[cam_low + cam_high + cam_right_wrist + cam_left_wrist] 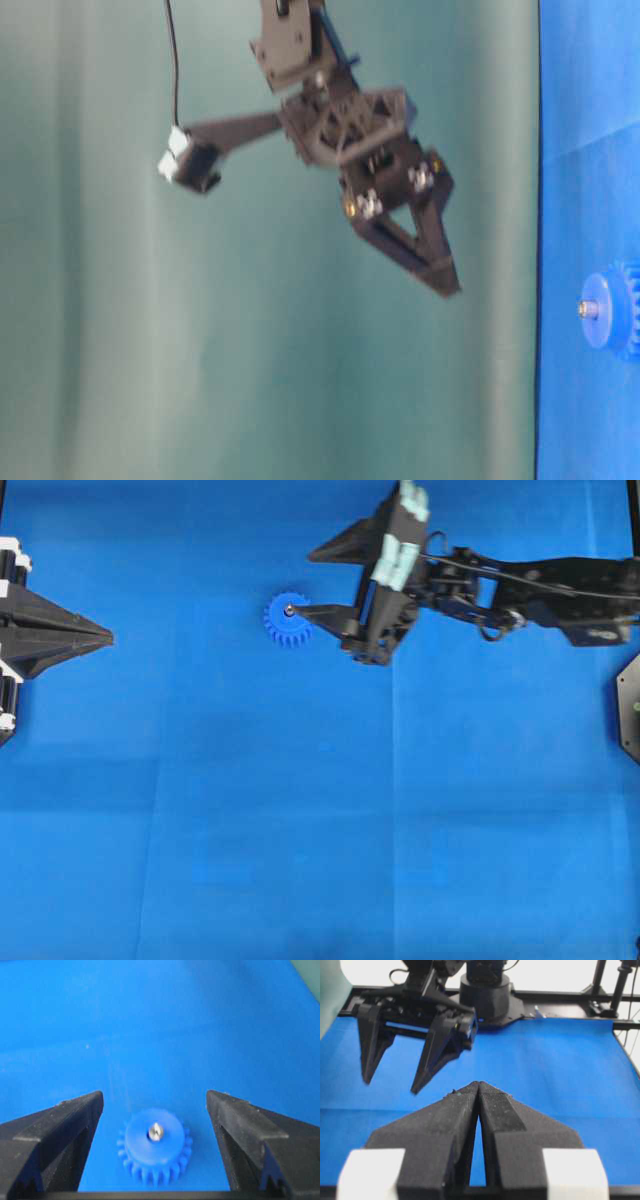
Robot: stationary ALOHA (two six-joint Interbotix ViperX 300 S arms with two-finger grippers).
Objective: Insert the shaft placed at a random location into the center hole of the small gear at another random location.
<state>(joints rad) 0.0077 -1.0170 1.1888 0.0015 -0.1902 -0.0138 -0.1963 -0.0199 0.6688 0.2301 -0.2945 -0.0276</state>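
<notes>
Closest in, from the right wrist view, the right gripper [155, 1105] hangs with its two black wedge-shaped fingers [60, 1125] spread wide and holding nothing. Between them and a little below sits the small gear [155, 1146], a bright blue plastic spur gear lying flat on the blue cloth-covered table [160, 1020]. And look at the hub: the shaft [156, 1131], a tiny silvery metal pin, stands upright out of the center hole [155, 1135]. The hole itself is plugged, so only its rim can be guessed at around the pin.

The table-level view agrees: the pin juts from the hub face, and the closed left fingers are well clear of it, touching neither pin nor gear.

Further off, across the table, the left gripper [100, 637] sits with its black fingers pressed together tip to tip, empty, well apart from the gear.

My reading: the insertion looks done, and this is the release-and-retreat step. How deep the pin sits I cannot tell. What the next move calls for, I'd judge, is a clean straight withdrawal, keeping both fingertips away from the pin so nothing tips it or drags the gear.
</notes>
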